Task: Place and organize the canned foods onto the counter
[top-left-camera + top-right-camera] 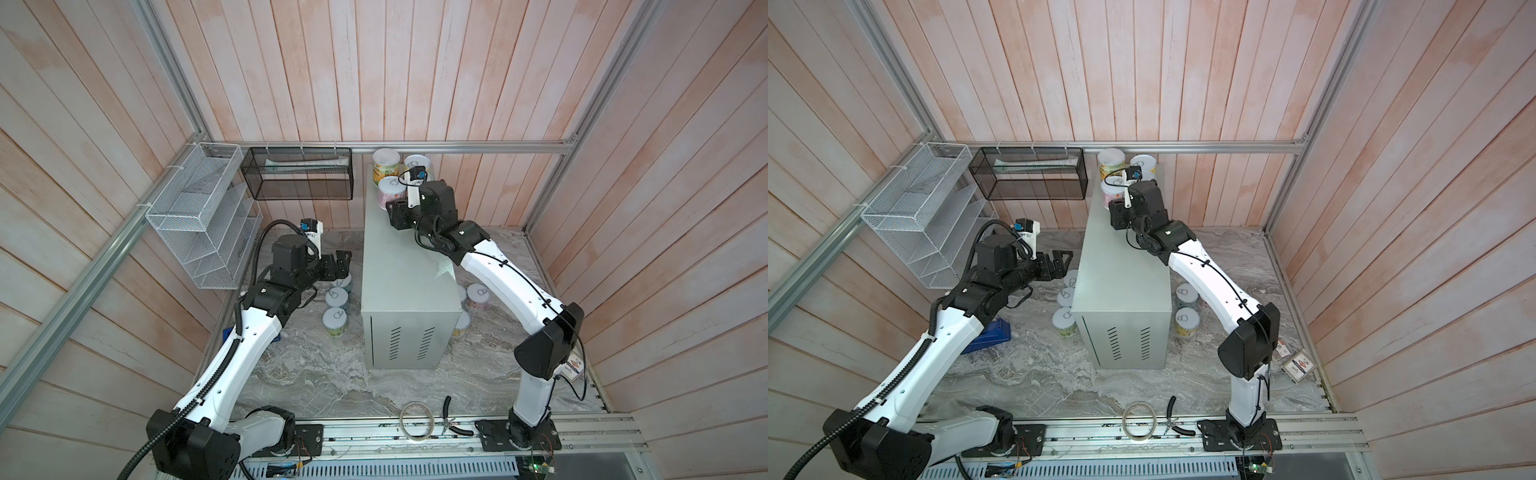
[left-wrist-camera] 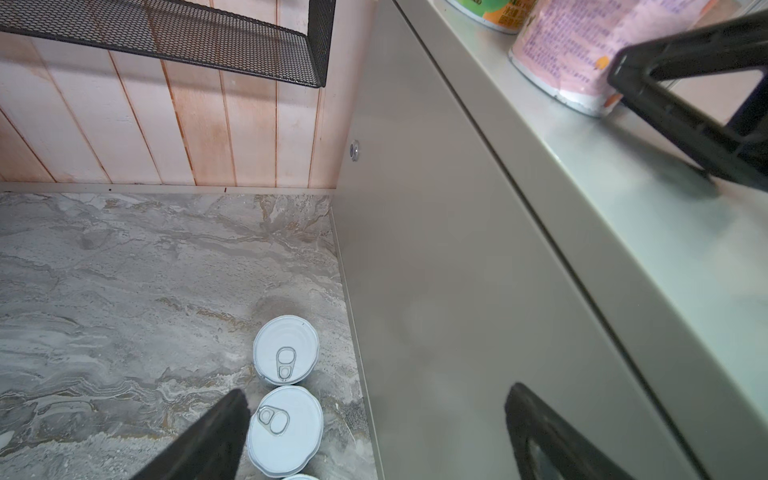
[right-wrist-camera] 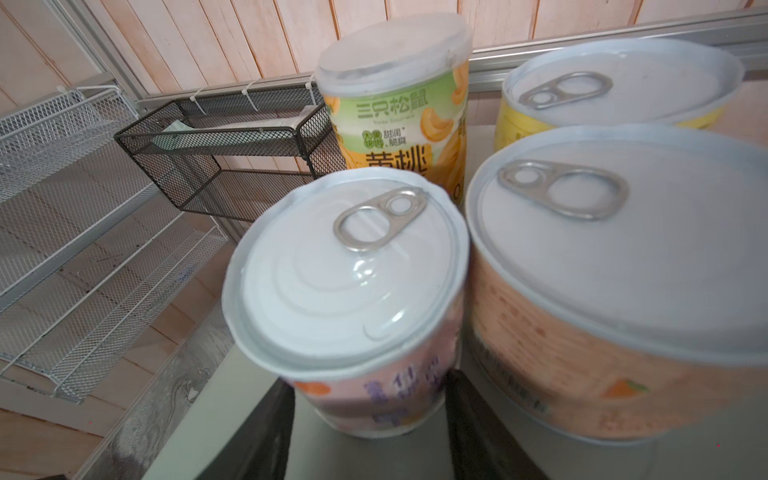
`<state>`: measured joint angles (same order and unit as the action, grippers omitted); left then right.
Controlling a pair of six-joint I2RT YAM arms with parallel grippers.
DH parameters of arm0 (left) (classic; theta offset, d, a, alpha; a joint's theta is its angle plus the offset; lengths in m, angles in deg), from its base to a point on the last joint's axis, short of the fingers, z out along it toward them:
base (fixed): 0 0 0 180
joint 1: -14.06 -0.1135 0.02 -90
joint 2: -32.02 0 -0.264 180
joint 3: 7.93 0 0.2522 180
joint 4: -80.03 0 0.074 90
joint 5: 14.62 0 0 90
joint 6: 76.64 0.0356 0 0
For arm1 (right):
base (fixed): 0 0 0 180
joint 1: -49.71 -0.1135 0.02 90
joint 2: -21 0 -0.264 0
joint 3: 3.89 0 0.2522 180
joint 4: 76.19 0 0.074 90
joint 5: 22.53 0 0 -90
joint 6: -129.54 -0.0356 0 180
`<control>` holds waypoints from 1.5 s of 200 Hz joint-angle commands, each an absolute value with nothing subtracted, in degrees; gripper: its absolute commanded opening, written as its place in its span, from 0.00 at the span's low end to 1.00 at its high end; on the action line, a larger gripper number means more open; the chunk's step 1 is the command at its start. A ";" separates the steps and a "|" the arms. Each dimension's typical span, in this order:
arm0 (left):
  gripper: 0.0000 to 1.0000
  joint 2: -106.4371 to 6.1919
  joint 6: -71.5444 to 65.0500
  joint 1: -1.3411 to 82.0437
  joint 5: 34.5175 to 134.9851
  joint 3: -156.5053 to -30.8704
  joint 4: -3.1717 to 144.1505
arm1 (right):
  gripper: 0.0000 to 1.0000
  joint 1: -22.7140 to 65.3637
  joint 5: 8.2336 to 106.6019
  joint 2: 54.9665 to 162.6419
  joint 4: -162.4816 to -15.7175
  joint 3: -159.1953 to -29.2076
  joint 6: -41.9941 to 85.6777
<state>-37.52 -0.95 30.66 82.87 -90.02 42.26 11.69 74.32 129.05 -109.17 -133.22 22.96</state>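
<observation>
Pink can (image 3: 349, 282) clamped in right claw (image 3: 370, 382), left claw (image 2: 376, 392) spread wide

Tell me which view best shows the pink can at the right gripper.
The right wrist view: the pink can fills it, lid, pull tab and label plain, with the right gripper astride it. In both top views the wrist camera hides part of it. The left wrist view shows only its label side.
</observation>
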 commanded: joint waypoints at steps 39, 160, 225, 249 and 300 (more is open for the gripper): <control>0.98 -38.39 0.51 30.10 82.76 -89.19 44.03 | 0.57 12.08 73.18 132.07 -110.16 -135.33 21.22; 0.98 -38.66 0.75 29.35 83.30 -87.89 44.94 | 0.57 12.34 73.06 135.16 -110.25 -136.36 19.49; 0.98 -38.61 0.61 28.75 83.29 -87.22 45.26 | 0.57 12.60 72.98 134.51 -111.60 -137.00 17.89; 1.00 -38.67 -0.06 28.69 82.18 -87.03 45.44 | 0.57 12.44 70.50 130.48 -113.42 -136.76 18.62; 1.00 -36.13 -1.53 28.67 78.90 -82.80 46.74 | 0.57 12.62 69.23 108.50 -112.61 -122.73 22.23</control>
